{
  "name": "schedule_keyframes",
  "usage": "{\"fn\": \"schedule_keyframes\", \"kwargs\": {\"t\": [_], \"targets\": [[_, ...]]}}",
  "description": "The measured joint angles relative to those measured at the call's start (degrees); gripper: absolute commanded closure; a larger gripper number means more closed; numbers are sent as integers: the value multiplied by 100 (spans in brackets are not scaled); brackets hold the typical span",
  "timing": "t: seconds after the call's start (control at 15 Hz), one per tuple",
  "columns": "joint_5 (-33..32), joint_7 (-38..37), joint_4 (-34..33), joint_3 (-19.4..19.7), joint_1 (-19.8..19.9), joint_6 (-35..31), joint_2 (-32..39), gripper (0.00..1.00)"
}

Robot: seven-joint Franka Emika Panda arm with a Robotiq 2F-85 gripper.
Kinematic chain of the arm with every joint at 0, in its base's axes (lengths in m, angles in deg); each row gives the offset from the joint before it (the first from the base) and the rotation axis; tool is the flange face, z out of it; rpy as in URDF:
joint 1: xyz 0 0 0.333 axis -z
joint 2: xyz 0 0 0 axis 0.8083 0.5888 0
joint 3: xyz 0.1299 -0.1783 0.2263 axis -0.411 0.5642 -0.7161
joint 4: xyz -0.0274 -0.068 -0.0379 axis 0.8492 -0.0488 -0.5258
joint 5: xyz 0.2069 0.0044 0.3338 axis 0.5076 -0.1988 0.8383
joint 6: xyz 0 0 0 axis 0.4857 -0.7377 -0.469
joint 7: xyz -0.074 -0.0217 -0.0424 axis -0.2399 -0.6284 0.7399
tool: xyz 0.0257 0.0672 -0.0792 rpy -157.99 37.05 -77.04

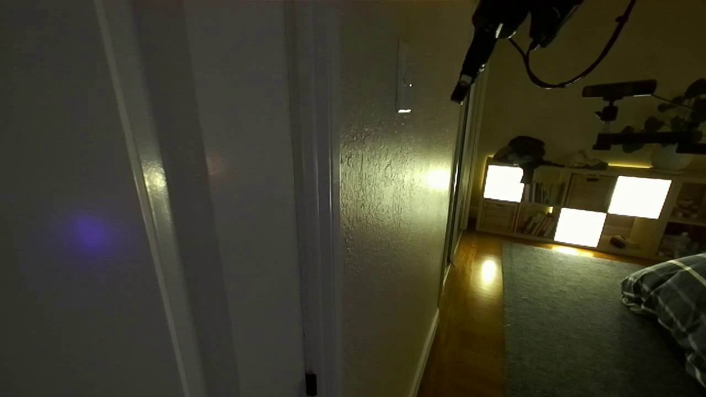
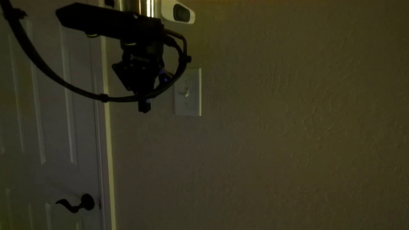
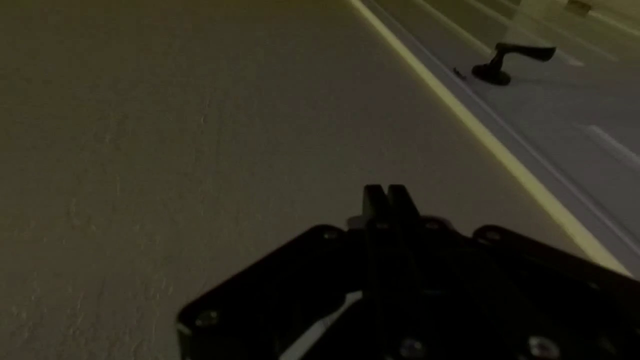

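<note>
Near the gripper [image 3: 386, 194], a switch plate [image 2: 193, 97], long axis vertical

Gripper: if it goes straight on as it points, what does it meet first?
Probably the wall: the gripper points down, seemingly tilted toward it in an exterior view, though how far off it lies is unclear.

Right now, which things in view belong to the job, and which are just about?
Likely in the job:
- jaws, shut, nothing visible between them
- light switch, the nearest fitting to the jaws by the look of it

Just about:
- door handle
- rug
- checked blanket
- camera on a stand
</note>
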Motion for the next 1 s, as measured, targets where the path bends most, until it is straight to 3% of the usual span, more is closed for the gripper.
{"fn": "schedule_keyframes", "kwargs": {"t": [0.47, 0.53, 0.6, 0.87, 1.0], "targets": [[-1274, -540, 614, 157, 40, 204, -37, 94], [-1387, -626, 699, 158, 40, 204, -38, 70], [-1443, -704, 776, 158, 38, 204, -40, 93], [-1447, -840, 925, 157, 35, 204, -49, 70], [-1447, -845, 931, 157, 35, 204, -56, 70]]}}
